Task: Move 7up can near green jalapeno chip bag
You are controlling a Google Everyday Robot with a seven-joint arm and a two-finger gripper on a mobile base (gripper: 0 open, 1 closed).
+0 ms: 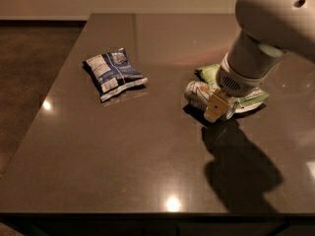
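Note:
The 7up can (198, 92) lies on its side on the dark table, silver-white with green lettering, touching the left edge of the green jalapeno chip bag (246, 98). The bag lies flat at the right, mostly hidden behind my arm. My gripper (217, 107) hangs over the can's right end; one tan finger (214, 106) shows in front of the can. The arm's big white housing covers the rest of the gripper.
A dark blue-and-white chip bag (113, 73) lies at the left middle of the table (123, 151). The table's left edge runs diagonally beside a brown floor. The arm casts a shadow on the table in front of the can.

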